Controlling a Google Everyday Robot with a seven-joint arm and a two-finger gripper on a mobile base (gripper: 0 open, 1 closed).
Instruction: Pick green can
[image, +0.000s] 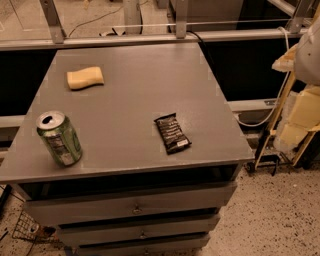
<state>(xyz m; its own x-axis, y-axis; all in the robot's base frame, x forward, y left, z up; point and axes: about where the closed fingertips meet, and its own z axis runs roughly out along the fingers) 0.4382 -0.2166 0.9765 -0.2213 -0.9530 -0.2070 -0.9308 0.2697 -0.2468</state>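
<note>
Standing near the front left corner of the worktop (135, 105), the green can (59, 139) is upright. A black wrapper (172, 133) lies toward the front edge, a tan sponge (85, 78) near the back left corner. The gripper (300, 120) hangs beyond the right edge; apart or together, I cannot tell.

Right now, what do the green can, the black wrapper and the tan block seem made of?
Green can: probably aluminium, glossy, with a silver top.
Black wrapper: shiny plastic film, crinkled.
Tan block: likely sponge, matte, soft-edged.
Tool: apparently the pale shape at the view's right edge.
</note>
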